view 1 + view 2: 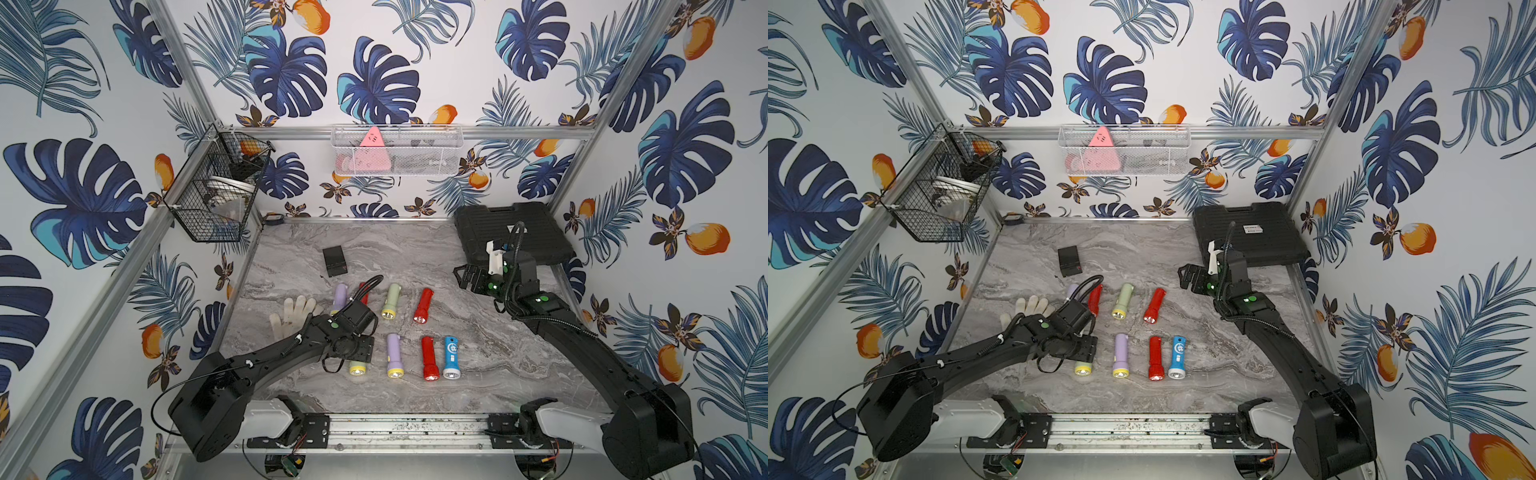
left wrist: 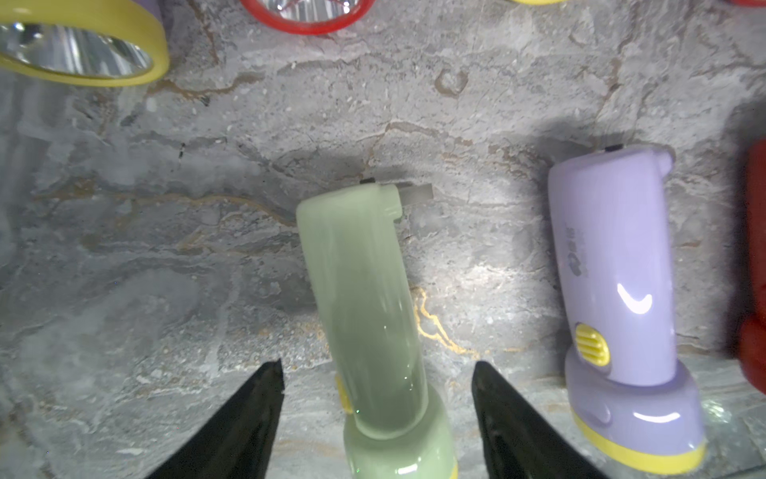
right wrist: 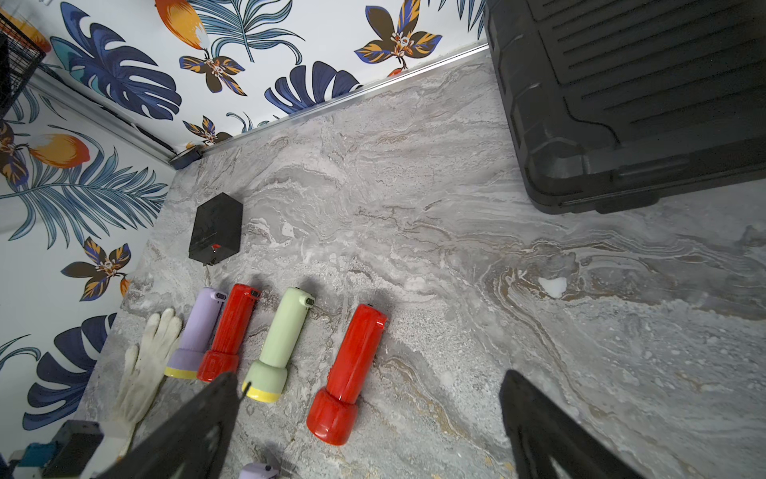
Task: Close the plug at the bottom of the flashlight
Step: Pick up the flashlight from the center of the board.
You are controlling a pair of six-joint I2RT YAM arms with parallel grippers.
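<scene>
Only L wrist shows green flashlight (image 2: pixel 364 298) plug (image 2: pixel 416 193) out, L gripper (image 2: pixel 377 365) spread astride; R gripper (image 3: pixel 368 375) spread.

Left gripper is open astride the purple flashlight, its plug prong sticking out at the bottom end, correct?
No: the left gripper is open astride the pale green flashlight, not the purple flashlight beside it. The left wrist view shows this, with the plug prong sticking out at the bottom end.

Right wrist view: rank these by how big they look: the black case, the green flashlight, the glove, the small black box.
1. black case, largest even though the frame cuts it off.
2. green flashlight and glove: these look about alike, so they are not ranked.
3. small black box, smallest, though it lies farther from the camera.
</scene>
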